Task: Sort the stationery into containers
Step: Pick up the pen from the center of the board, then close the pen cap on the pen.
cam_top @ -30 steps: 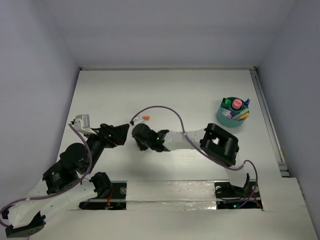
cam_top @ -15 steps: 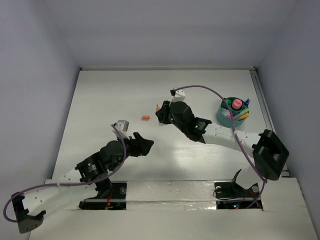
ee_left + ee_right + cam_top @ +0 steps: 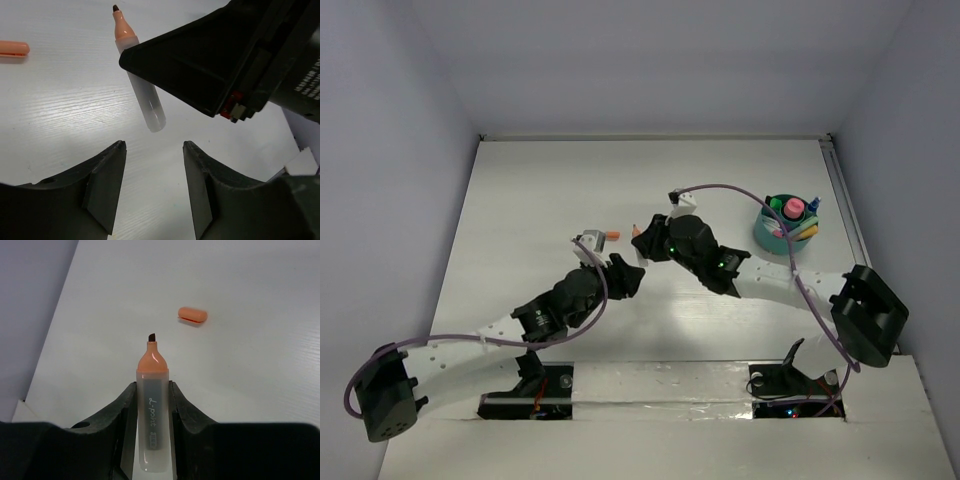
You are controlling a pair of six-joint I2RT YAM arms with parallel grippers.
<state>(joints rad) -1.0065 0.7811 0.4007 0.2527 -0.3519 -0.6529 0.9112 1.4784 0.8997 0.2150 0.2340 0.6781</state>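
My right gripper [image 3: 151, 387] is shut on an uncapped orange marker [image 3: 152, 405], whose tip points away from the wrist. Its orange cap [image 3: 192, 314] lies loose on the white table beyond the tip; the top view has the cap [image 3: 612, 236] just left of the right gripper [image 3: 642, 240]. My left gripper [image 3: 153, 147] is open, with only bare table between its fingers. It sits just behind the held marker [image 3: 142, 90], with the cap [image 3: 12, 48] off to its far left. The teal tub [image 3: 768, 240] stands at the right and holds several pens and markers.
The right arm's black body [image 3: 240, 55] hangs close above and to the right of the left gripper. The two grippers nearly meet at mid-table [image 3: 630, 262]. A metal rail [image 3: 852, 225] runs along the table's right edge past the tub.
The left arm has moved from just left of centre to the centre, beside the right gripper, and its jaws have narrowed. The right gripper carried the marker up and rightward, then settled slightly back.
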